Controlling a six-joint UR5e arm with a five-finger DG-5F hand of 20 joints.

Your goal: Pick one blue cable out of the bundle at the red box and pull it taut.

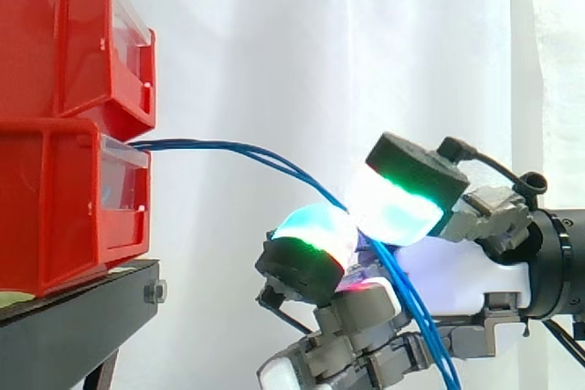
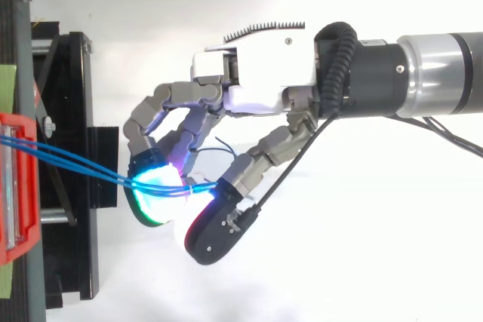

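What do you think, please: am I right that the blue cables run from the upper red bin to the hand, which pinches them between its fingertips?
Not quite: the side view shows the blue cables leaving the lower red bin, not the upper red bin. The rest holds: they run to the hand, which pinches them between its fingertips.

Blue cables [image 1: 201, 144] from lower red box [image 1: 64, 212], between robot hand [image 1: 402, 198] pads.

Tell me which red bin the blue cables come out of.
The lower bin: the cables leave its clear front and run to the hand. The upper bin has no cables.
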